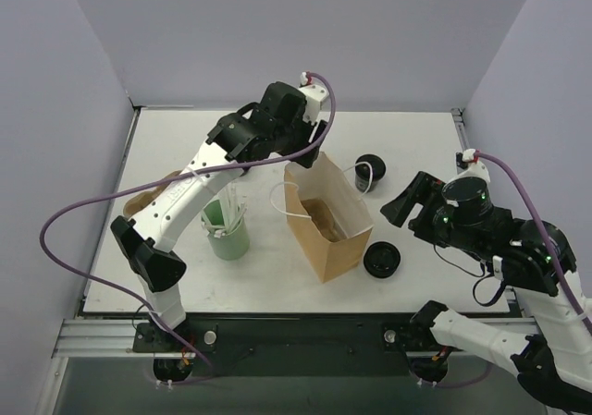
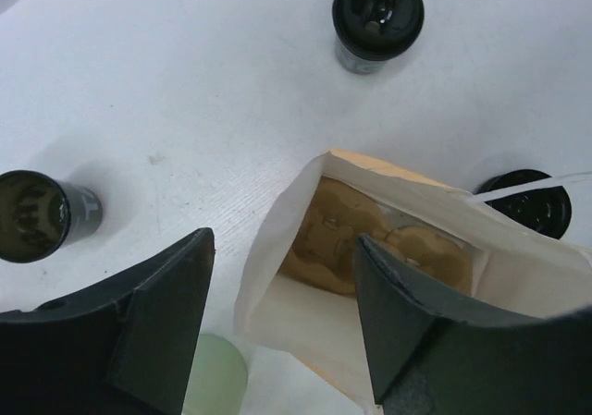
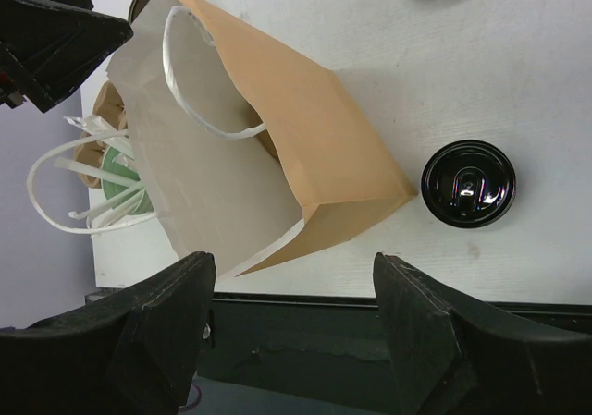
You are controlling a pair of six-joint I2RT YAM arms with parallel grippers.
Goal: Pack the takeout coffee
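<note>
Two pairs of jaws, both spread wide and both empty. Left gripper (image 2: 284, 239): poised above the far-left rim of the paper bag (image 2: 407, 193), one finger over the mouth, the other over bare table, with nothing pinched between them. Right gripper (image 3: 291, 260): likewise released, hanging over the table (image 3: 518, 82), right of the bag and apart from everything on it.

The bag stands upright and open at mid-table, its white handles splayed. The left wrist view looks down to the brown moulded tray inside, where no cup shows. The takeout coffee (image 1: 370, 168), a short black cup closed with a black lid, stands upright on the table just beyond the bag's far-right corner, touched by neither arm.

A flat black lid (image 1: 381, 259) lies by the bag's near-right corner, and a taller green cup (image 1: 227, 235) stands to the bag's left. A second black cup (image 2: 37, 213), brownish inside, appears in the left wrist view.

Progress, as judged: the bag is ready to receive, and packing has begun, with a brown moulded tray already inside. Grasping the cup, carrying it over the mouth and lowering it upright to the tray are all left to do.
</note>
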